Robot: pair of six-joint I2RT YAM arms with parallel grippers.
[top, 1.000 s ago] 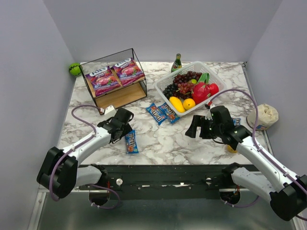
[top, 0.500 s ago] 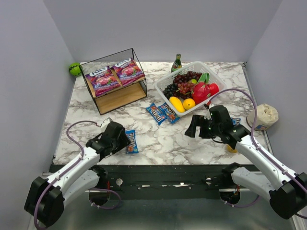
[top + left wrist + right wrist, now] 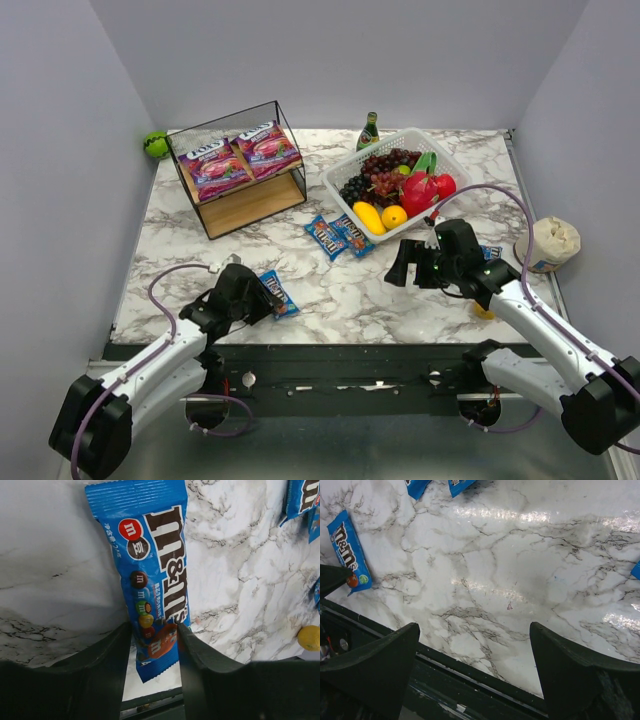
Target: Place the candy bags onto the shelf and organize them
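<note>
L gripper (image 3: 256,296) low at near table edge, both fingers (image 3: 107,655) astride the long edges of a blue packet (image 3: 156,565), closing on its near end; that end pokes just past the table (image 3: 400,300) lip. Packet: glossy blue wrapper, big brown lettering w/ white outline, red-and-brown round logo, coloured candies printed toward the near end, crimped seams; lies flat on the marble, slanted in top view. R gripper (image 3: 404,266) released, jaws spread wide, hovering over bare marble right of centre, nothing between the fingers in wrist view. Two more blue packets (image 3: 340,235) side by side mid-table, just in front of the white basket (image 3: 337,190) w/ fruit; another blue one (image 3: 491,253) partly hidden behind R arm. Shelf (image 3: 255,200) at far left: black wire frame, two light wood boards; two purple bags (image 3: 238,158), white logo + berry pic, lie flat side by side on top board, lower board bare. Green bottle (image 3: 369,131) behind basket, green ball (image 3: 155,144) by shelf's far corner
</note>
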